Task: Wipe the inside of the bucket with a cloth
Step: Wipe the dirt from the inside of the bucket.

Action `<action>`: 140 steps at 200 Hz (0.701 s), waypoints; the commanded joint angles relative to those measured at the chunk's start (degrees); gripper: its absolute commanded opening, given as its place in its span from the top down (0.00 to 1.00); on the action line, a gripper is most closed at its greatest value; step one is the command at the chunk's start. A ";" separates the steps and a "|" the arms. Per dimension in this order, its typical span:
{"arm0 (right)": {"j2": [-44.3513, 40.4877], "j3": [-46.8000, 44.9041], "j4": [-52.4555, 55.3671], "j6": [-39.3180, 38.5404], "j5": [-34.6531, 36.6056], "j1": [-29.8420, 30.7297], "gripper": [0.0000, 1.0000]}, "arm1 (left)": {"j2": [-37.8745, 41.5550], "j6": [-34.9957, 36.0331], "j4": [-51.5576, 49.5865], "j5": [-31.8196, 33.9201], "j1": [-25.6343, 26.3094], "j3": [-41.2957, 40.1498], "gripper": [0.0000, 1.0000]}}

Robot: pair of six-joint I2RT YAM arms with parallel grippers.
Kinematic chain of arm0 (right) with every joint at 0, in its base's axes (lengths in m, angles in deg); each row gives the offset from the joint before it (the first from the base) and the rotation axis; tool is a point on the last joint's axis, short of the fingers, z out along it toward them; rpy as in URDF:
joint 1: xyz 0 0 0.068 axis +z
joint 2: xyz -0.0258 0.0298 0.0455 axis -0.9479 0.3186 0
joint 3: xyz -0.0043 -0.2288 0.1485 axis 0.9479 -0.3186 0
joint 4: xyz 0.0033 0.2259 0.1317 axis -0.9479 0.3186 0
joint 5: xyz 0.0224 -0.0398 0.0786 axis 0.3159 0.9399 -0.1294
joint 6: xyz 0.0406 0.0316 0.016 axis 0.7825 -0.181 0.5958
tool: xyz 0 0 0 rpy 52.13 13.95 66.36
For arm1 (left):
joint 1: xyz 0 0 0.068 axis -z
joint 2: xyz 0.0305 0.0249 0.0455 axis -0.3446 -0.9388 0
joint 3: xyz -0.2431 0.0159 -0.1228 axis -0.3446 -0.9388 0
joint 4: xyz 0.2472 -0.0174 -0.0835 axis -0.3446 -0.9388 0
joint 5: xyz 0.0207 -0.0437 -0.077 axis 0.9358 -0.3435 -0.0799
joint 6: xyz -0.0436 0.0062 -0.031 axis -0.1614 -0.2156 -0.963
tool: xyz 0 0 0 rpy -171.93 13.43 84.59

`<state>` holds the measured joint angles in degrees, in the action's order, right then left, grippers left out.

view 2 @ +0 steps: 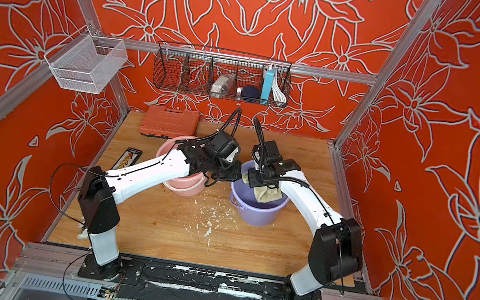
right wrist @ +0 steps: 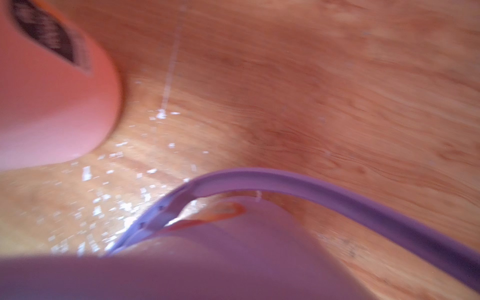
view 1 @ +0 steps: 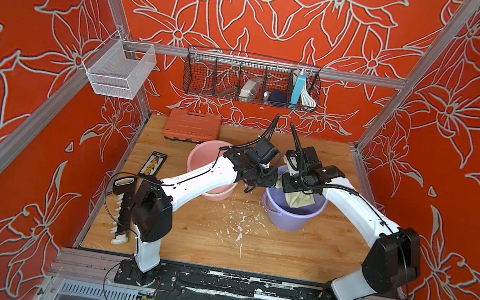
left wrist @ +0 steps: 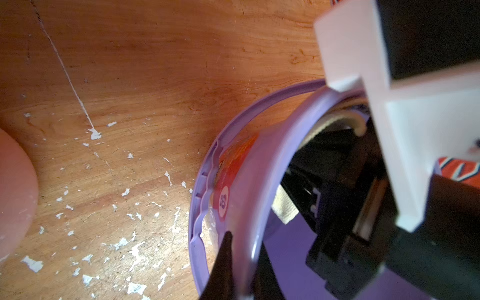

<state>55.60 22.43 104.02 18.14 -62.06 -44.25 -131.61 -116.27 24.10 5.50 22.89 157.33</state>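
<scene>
Left wrist view: left gripper (left wrist: pixel 244 259), what's it doing?

Closed on the rim (left wrist: pixel 259 166) of the purple bucket (view 1: pixel 290 217), one finger outside, one inside. Looks like a brace, so the bucket doesn't slide while it's wiped.

Right gripper (view 1: pixel 294 189)?

Down in the bucket mouth in both top views, fingertips hidden under its own wrist. Closed, and I'd say gripping the cloth (view 1: pixel 298 199), which hangs bunched below it against the inner wall.

So the cloth is in the bucket?

Yes, inside, upper part near the rim. Beige corners show in the left wrist view too. I'd judge this is the wiping step.

Around it?

Handle (left wrist: pixel 205 207) folded down outside the wall. Bucket upright on the worktop (view 1: pixel 296 257). Pink bucket (view 1: pixel 208 158) near but apart, under the left arm. White flecks (view 1: pixel 239 226) on the wood between them.

Any text?

Orange-red sticker (left wrist: pixel 228 179) on the outer wall with a round white badge, but the characters are too blurred to read. Right wrist view is smeared, nothing legible.
</scene>
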 commanded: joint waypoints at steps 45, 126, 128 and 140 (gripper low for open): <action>1.79 6.35 4.58 2.87 28.66 -0.11 1.00 | 2.06 0.21 -2.47 -3.09 1.61 0.72 1.00; -6.86 -0.54 8.32 4.66 28.86 -0.06 1.00 | -0.85 2.67 -11.12 14.40 1.43 7.17 1.00; -7.10 -0.63 8.37 4.44 28.02 -0.10 1.00 | -0.86 2.78 -11.07 14.45 1.43 7.18 1.00; -8.06 -2.09 8.24 2.99 22.22 -0.02 1.00 | -1.26 3.22 -10.25 14.31 1.40 7.06 1.00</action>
<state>49.83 23.30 110.12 22.38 -35.37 -43.63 -131.65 -115.13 19.14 16.45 24.60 163.79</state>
